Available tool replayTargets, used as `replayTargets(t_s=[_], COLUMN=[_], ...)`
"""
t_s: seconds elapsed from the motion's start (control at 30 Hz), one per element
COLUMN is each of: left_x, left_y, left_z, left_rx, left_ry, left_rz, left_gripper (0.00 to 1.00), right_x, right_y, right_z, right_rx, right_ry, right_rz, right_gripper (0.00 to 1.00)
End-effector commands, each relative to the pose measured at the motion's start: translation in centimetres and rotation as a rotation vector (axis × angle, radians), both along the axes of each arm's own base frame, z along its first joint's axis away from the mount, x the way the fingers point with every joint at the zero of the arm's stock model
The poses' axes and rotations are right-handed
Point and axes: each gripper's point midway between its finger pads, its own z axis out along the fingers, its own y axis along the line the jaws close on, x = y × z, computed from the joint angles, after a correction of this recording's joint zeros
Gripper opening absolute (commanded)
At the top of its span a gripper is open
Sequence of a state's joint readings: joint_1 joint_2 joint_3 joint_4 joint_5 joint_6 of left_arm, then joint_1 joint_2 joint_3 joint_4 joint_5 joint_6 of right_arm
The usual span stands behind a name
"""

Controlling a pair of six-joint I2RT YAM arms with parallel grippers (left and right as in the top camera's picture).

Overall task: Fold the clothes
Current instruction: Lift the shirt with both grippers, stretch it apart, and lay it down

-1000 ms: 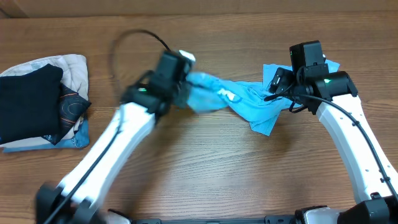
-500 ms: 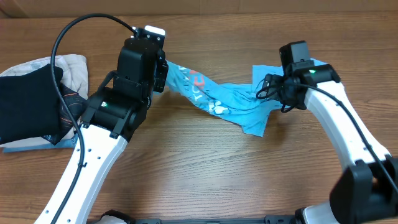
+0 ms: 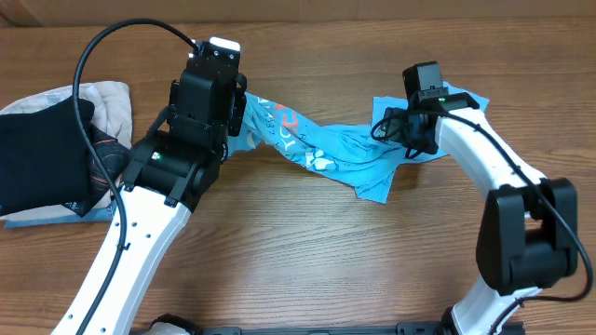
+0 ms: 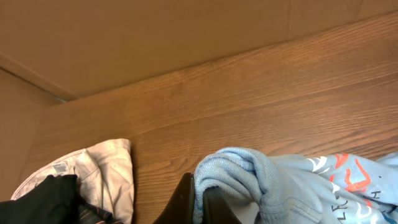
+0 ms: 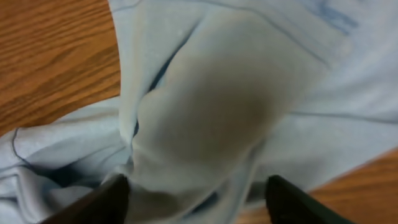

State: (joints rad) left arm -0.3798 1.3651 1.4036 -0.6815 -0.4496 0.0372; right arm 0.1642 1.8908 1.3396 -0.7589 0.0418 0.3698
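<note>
Left gripper is clamping fully shut on a bunched edge of the light sky-blue cotton T-shirt. In the left wrist view the black fingers are pinching a rolled wad of that fabric.

The shirt is running as a twisted band from the left gripper across to the right gripper, with red-and-white lettering showing just past the left fingers. A loose corner is trailing on the table on the near side of the right gripper.

The right gripper's jaws are standing wide apart, straddling a raised hump of the shirt. The fingertips are sitting either side of it, so nothing looks gripped.

The surface is a brown wood-grain tabletop, and it is showing bare in front of both grippers. A plain tan cardboard-coloured panel is rising along the table's far edge, beyond the left gripper.

Well out past the left gripper, a black folded garment is lying on a beige folded garment, apart from the shirt.
</note>
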Motion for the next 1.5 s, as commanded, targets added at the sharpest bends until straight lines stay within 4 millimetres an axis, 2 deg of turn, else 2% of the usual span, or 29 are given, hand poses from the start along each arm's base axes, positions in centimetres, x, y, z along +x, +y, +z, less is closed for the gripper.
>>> replayTargets(t_s=[0.0, 0.27, 0.33, 0.37, 0.4, 0.47, 0.5, 0.53, 0.6, 0.67, 0.73, 0.8, 0.93, 0.97, 1.03, 1.1, 1.13, 1.27, 1.33, 1.4, 1.47], left_x=[0.0, -0.1, -0.1, -0.1, -0.1, -0.1, -0.1, 0.0, 0.2, 0.6, 1.4, 2.5, 4.2, 4.4, 4.6, 4.7, 4.6, 4.5, 4.3, 4.1, 3.8], left_y=[0.5, 0.5, 0.5, 0.5, 0.5, 0.5, 0.5, 0.5, 0.5, 0.3, 0.5, 1.4, 5.1, 6.3, 7.9, 8.7, 8.5, 6.4, 6.1, 6.1, 6.2], left_z=[1.7, 1.6, 1.6, 1.6, 1.6, 1.6, 1.6, 1.7, 2.0, 2.7, 4.2, 6.6, 12.8, 14.1, 15.2, 14.8, 14.1, 10.0, 9.0, 8.6, 9.2], left_rx=[0.016, 0.017, 0.017, 0.018, 0.018, 0.017, 0.018, 0.017, 0.027, 0.051, 0.071, 0.083, 0.055, 0.043, 0.035, 0.033, 0.035, 0.031, 0.035, 0.026, 0.002], left_ry=[-0.042, -0.04, -0.04, -0.04, -0.04, -0.04, -0.041, -0.044, -0.057, -0.085, -0.149, -0.25, -0.505, -0.559, -0.605, -0.588, -0.556, -0.386, -0.343, -0.328, -0.346], left_rz=[0.013, 0.013, 0.013, 0.013, 0.013, 0.013, 0.014, 0.014, 0.008, -0.012, -0.017, 0.012, 0.109, 0.133, 0.154, 0.151, 0.133, 0.023, 0.013, 0.019, 0.029], left_gripper=[0.04, 0.04, 0.04, 0.04, 0.04, 0.04, 0.04, 0.04, 0.04, 0.04, 0.04, 0.04, 0.04, 0.04, 0.04, 0.04, 0.04, 0.04, 0.04, 0.04, 0.04], right_x=[0.7, 0.5, 0.6, 0.6, 0.7, 0.9, 1.3, 1.5, 2.3, 3.5, 4.9, 6.2, 7.1, 6.9, 6.0, 4.6, 3.8, 1.1, 0.2, -0.3, -0.6], right_y=[0.8, 0.9, 1.1, 1.1, 1.2, 1.2, 1.3, 1.3, 0.7, -0.5, -2.0, -3.6, -7.2, -8.3, -10.3, -11.7, -12.1, -12.6, -12.7, -12.8, -12.8], right_z=[-0.7, -2.6, -2.8, -2.9, -2.8, -2.8, -2.5, -2.2, -0.6, 2.4, 6.5, 11.9, 21.1, 23.0, 25.4, 26.4, 26.3, 23.9, 23.2, 23.0, 23.2], right_rx=[0.044, 0.049, 0.059, 0.06, 0.062, 0.064, 0.066, 0.066, 0.053, 0.018, -0.007, -0.015, -0.018, -0.021, -0.028, -0.032, -0.033, -0.051, -0.065, -0.076, -0.076], right_ry=[-0.003, 0.037, 0.038, 0.037, 0.033, 0.025, 0.011, 0.003, -0.034, -0.094, -0.17, -0.262, -0.399, -0.42, -0.436, -0.409, -0.381, -0.232, -0.19, -0.17, -0.17], right_rz=[0.013, 0.013, 0.016, 0.016, 0.017, 0.018, 0.017, 0.017, 0.005, -0.024, -0.055, -0.073, -0.144, -0.168, -0.209, -0.239, -0.248, -0.262, -0.267, -0.271, -0.269], right_gripper=[0.62, 0.61, 0.58, 0.51, 0.41, 0.12, 0.04, 0.04, 0.04, 0.05, 0.06, 0.06, 0.04, 0.04, 0.04, 0.04, 0.04, 0.04, 0.04, 0.04, 0.04])
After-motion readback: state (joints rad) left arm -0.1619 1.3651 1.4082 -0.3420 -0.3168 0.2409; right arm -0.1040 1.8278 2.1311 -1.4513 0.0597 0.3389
